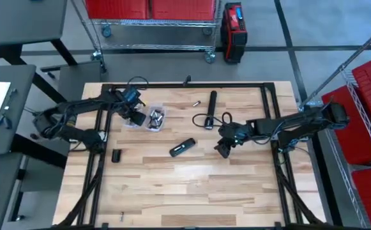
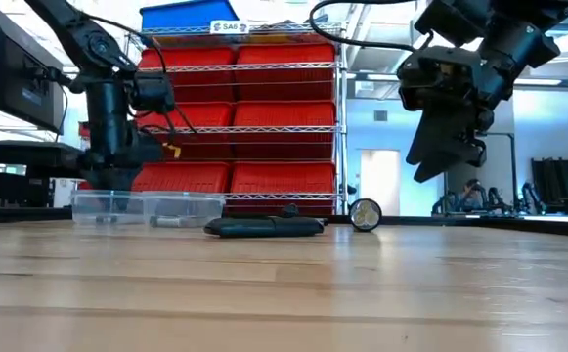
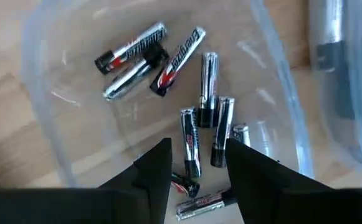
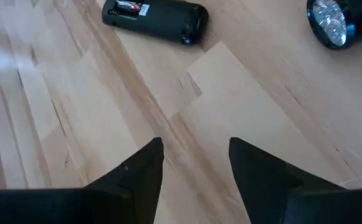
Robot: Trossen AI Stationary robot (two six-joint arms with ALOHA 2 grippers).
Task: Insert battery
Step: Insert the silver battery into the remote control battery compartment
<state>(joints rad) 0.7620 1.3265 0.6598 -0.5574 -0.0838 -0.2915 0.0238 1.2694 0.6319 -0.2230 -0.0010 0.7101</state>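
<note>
A clear plastic tub (image 1: 154,119) at the table's far left holds several silver-and-black batteries (image 3: 168,62). My left gripper (image 3: 197,146) hangs open over the tub, pointing down, with one battery (image 3: 190,140) lying between its fingertips, which stand either side of it. A black battery holder (image 1: 182,147) lies mid-table with a battery showing in its open end (image 4: 128,7). My right gripper (image 4: 194,144) is open above bare wood to the right of the holder (image 4: 156,15) and is raised clear of the table in the low view (image 2: 448,147). A black flashlight (image 1: 212,107) lies farther back.
A loose battery (image 1: 196,103) lies left of the flashlight, and a small black cap (image 1: 116,155) sits near the table's left edge. The flashlight's lens end (image 4: 329,22) faces my right gripper. Black frame rails (image 1: 268,115) run along the table's sides. Bare wood fills the near half.
</note>
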